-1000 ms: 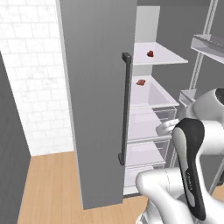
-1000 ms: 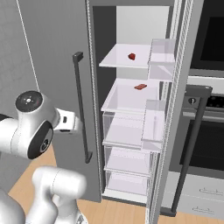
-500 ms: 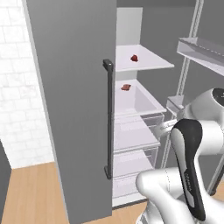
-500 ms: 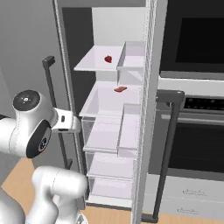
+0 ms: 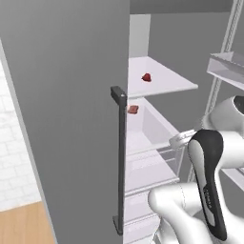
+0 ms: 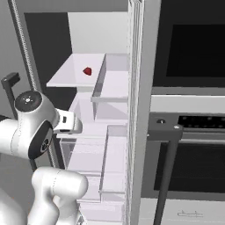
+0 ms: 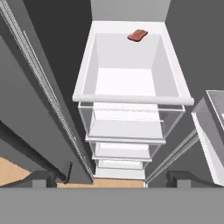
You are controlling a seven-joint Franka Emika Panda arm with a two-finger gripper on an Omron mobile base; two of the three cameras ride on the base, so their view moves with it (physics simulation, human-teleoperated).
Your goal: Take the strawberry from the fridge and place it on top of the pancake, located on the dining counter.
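The pincer, its two dark finger tips spread wide apart and holding nothing, looks into the open fridge at the level of the white drawer bin, well below the fruit it has come for. In the left base view the grey fridge door with its long dark bar handle fills the left side, and the white arm rises in front of the lower shelves. The upper shelf carries the strawberry, a small rounded dark-red berry sitting alone near the shelf's middle; the right base view shows the same strawberry on that shelf, above and to the right of the arm's round white joint, with the black-glass wall oven beyond the fridge's edge. One level down, a flat reddish-brown piece lies at the far end of the bin, straight ahead of the hand camera, and is not the target. By the look of it, the coming reach turns on height: the berry lies above and farther in than the pincer's present line, so the hand would need to rise to the upper shelf before going in. The berry is nearly round, so no long axis dictates the approach.
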